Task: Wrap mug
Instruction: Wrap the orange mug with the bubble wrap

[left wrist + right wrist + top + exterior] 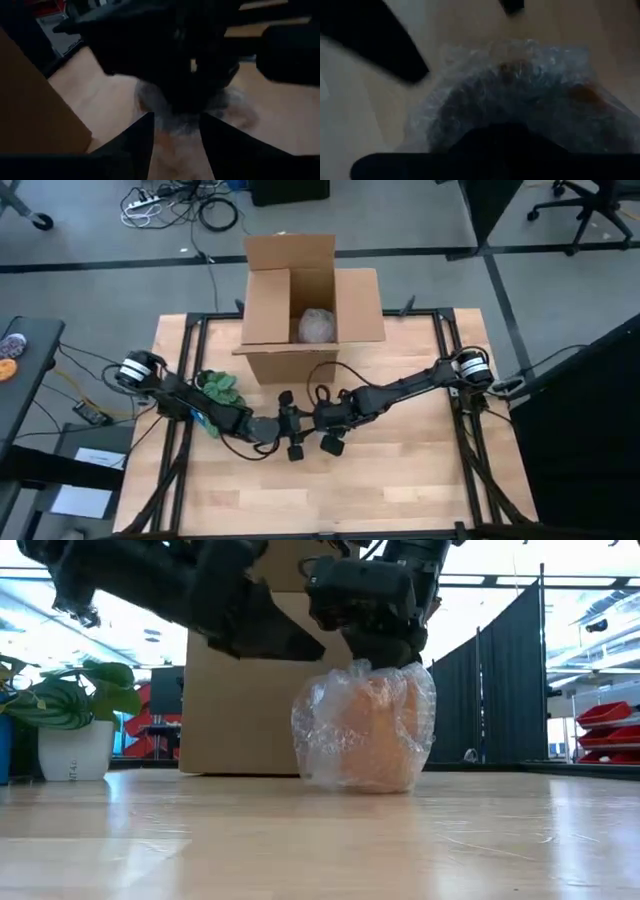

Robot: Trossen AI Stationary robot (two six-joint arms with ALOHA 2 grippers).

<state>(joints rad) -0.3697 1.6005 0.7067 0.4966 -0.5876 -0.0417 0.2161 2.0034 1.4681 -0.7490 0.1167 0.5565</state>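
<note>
An orange mug (365,735), wrapped all round in clear bubble wrap (520,90), stands upright on the wooden table (300,840) near its middle. In the high view both arms hide it. My right gripper (372,652) comes down on top of the bundle, shut on the wrap. My left gripper (175,135) is open beside the bundle, at the table's left of it, and the wrap (175,122) shows between its fingertips. Whether the left fingers touch the wrap I cannot tell. My right gripper holds the gathered bubble wrap at the top of the mug (365,670), coming from above and pointing down. Its own fingers (500,145) hide the exact place of the pinch. The wrapped mug stands upright with its base on the table.
A cardboard box (300,300) stands open at the table's far middle, with another bubble-wrapped bundle (318,325) inside. A potted plant (218,388) stands at the left, beside the left arm. The table's near half (330,490) is bare wood.
</note>
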